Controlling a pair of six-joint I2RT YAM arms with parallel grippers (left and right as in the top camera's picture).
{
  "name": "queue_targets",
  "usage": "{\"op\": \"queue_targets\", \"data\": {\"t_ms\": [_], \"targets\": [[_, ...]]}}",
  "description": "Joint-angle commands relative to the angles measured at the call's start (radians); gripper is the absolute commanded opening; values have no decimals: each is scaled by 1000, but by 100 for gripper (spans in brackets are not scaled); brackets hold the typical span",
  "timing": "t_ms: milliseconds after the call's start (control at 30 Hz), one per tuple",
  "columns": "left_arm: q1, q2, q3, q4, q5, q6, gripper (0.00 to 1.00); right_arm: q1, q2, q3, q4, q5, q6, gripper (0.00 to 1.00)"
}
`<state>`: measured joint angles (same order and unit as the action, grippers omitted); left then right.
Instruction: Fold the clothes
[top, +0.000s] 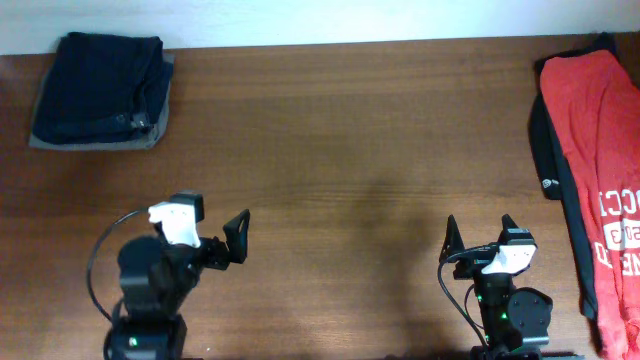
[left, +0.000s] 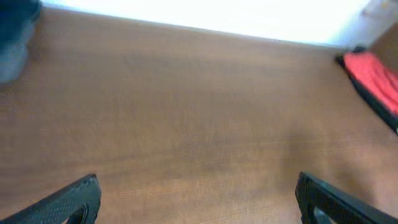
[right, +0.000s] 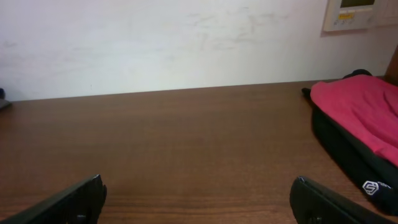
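I am seeing both arms drawn back at my near edge of the table, elbows tucked over their bases. The left gripper is pointing off toward the right, and its fingers are standing wide apart over bare wood with nothing between them. The right gripper is pointing straight away from me. Its fingers are spread just as wide and holding nothing.

Farther out, the clothes are lying folded at the far left corner as a compact dark navy bundle. They are resting on top of the grey-olive shorts, whose edge is showing below and to the right. At the far right a red T-shirt is lying over a black garment.

The left wrist view is blurred and catching only a corner of the navy bundle. The right wrist view is giving me a closer look than the overhead: a white logo on the black cloth, and the pale wall behind the table.
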<state>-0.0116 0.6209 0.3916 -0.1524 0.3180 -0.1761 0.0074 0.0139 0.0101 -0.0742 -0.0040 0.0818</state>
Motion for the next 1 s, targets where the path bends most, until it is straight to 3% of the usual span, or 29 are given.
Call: {"op": "queue_targets", "data": {"t_ms": [0,200,533,733,967], "targets": [[-35,-89,-77,45,-160,-89,100,3,-10,-5,-6,6,0,99],[-80,-203,-212,138,-235,-104,100,3,-10,-5,-6,6,0,99],[-79,-423,-379,166,-264,-103,100,3,-10,-5,-6,6,0,99],[-76,-519,-383,69,-290,-95,100,3,-10,-5,-6,6,0,99],[-77,-550,-383,72,-281,-16,100,3,-10,-5,-6,6,0,99]]}}
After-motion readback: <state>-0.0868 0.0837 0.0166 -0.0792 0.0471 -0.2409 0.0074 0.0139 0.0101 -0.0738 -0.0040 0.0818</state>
